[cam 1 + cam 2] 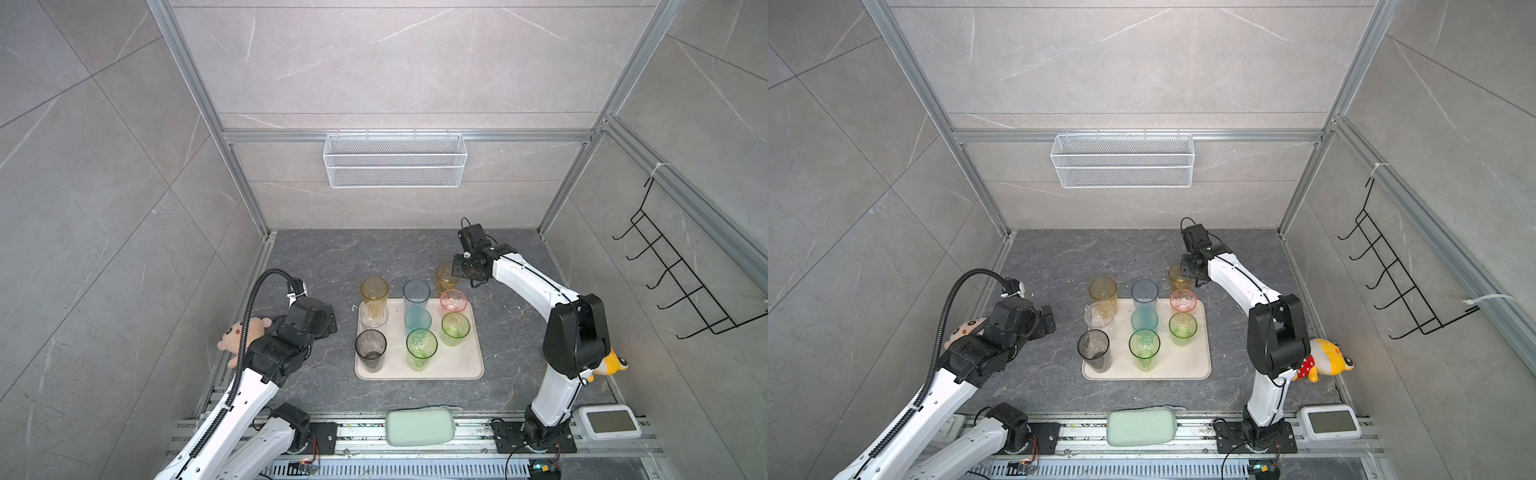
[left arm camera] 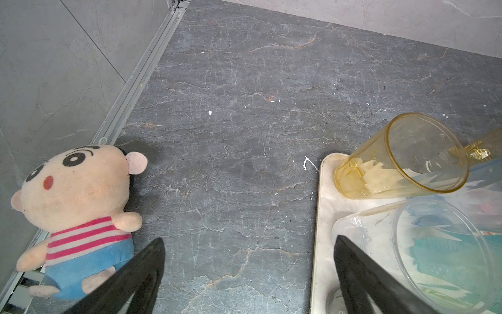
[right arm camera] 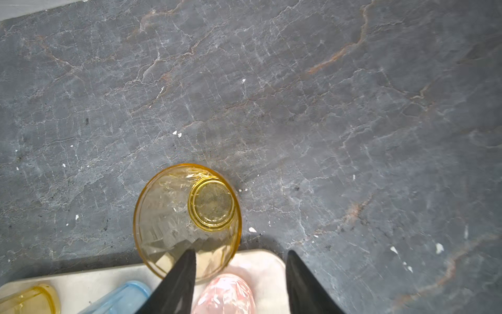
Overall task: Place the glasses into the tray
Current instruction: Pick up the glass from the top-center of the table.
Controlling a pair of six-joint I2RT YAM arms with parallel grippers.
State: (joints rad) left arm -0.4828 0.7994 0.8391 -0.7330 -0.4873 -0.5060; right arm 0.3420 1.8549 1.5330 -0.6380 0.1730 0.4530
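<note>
**Almost done: one short amber glass stands off the tray**

Eight glasses (image 1: 422,347) stand upright on the tray (image 1: 465,365). The short amber glass (image 3: 173,217) is the only one on the counter (image 3: 353,122), just beyond the tray's far right corner and close to the pink glass (image 3: 225,293).

The right fingers (image 3: 179,277) are about half open and hold nothing. One hangs over the mouth of the amber glass and the other sits outside its wall. From the wrist view I cannot tell whether the inner one has dipped below the rim. The left fingers (image 2: 141,271) are spread wide and empty, high beside the tray's left edge.

The glass looks like thin, clear plastic, so it is probably very light and somewhat springy in the wall. Its surface is faceted, but it tapers toward a small base, so a squeeze around the outside could let it slip or pop free. A hard squeeze might also bow the wall.

The better hold is likely a gentle pinch on the rim, one finger inside and one outside, on the side facing away from the pink glass. Being so light, it should tip at a small nudge. The near right part of the tray is bare and could take it.
</note>
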